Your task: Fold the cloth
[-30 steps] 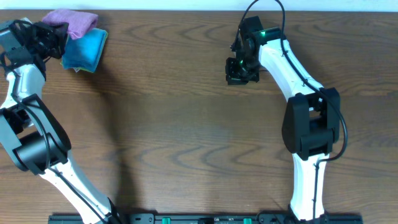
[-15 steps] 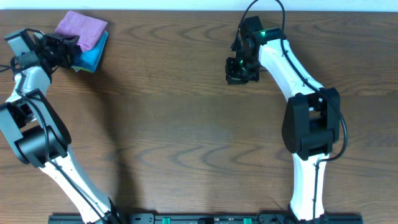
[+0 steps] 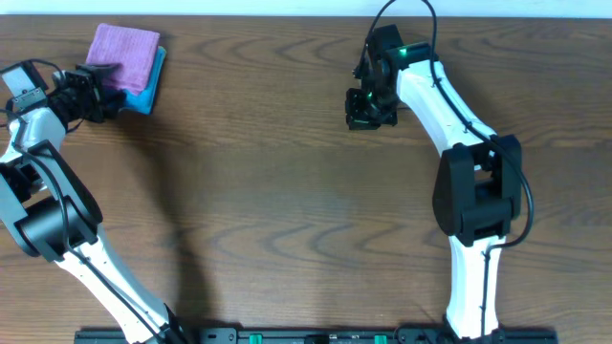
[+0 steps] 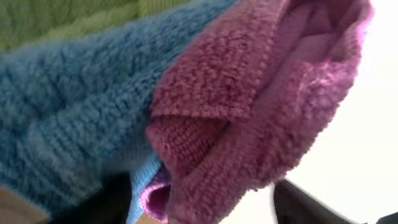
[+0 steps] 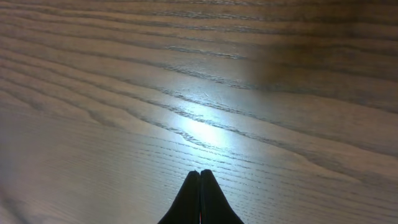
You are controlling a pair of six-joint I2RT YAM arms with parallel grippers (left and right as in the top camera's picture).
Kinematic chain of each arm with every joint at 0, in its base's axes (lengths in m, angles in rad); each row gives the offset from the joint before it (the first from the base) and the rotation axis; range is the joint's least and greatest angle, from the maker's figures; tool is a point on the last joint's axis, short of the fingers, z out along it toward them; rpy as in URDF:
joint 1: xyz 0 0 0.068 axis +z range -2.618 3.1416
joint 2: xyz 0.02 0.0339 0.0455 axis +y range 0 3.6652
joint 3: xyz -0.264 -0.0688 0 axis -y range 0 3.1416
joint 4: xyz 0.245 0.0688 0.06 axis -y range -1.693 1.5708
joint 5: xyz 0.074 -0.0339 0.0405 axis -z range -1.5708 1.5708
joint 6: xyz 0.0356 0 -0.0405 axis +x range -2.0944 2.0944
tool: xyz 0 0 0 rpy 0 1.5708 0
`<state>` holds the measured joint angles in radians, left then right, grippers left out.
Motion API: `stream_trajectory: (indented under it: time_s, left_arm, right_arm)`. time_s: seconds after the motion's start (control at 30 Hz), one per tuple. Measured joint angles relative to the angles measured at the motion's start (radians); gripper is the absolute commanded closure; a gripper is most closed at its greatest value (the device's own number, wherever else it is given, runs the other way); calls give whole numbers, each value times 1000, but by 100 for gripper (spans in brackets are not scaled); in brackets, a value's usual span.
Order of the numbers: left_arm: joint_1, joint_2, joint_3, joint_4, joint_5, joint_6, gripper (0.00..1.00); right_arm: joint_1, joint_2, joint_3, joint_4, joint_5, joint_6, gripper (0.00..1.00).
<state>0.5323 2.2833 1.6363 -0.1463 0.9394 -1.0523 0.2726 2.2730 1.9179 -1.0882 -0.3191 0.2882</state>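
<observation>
A folded purple cloth [image 3: 124,53] lies on top of a blue cloth [image 3: 153,81] at the table's far left corner. My left gripper [image 3: 103,91] is at the stack's near-left edge, open. In the left wrist view the purple cloth [image 4: 249,93] crosses the middle of the frame over the blue cloth [image 4: 74,124], and its folded edge hangs between my spread fingers [image 4: 305,202] with a gap on the right. A green cloth [image 4: 62,18] shows beyond the blue one. My right gripper [image 3: 368,110] is shut and empty over bare wood, its tips [image 5: 200,174] pressed together.
The wooden table [image 3: 287,210] stretches brown between the two arms. The right arm [image 3: 449,105] reaches in from the near edge toward the far middle. The cloth stack sits close to the table's far edge.
My left gripper has opened and let go of the purple cloth, moving down. The purple cloth has settled flat on the blue one. The right arm has not moved.
</observation>
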Motion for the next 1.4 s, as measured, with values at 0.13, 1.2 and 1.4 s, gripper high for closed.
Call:
stream_trajectory:
  time_s: [0.13, 1.2, 1.4]
  left_arm:
    - [3, -7, 0, -67, 2, 44, 14]
    - [-206, -1057, -3, -432, -266, 631, 4]
    - [-397, -1109, -3, -443, -369, 748, 5]
  right_arm:
    - [16, 0, 0, 0, 0, 0, 98]
    - [26, -571, 312, 427, 142, -344, 1]
    - [30, -615, 283, 356, 140, -351, 1]
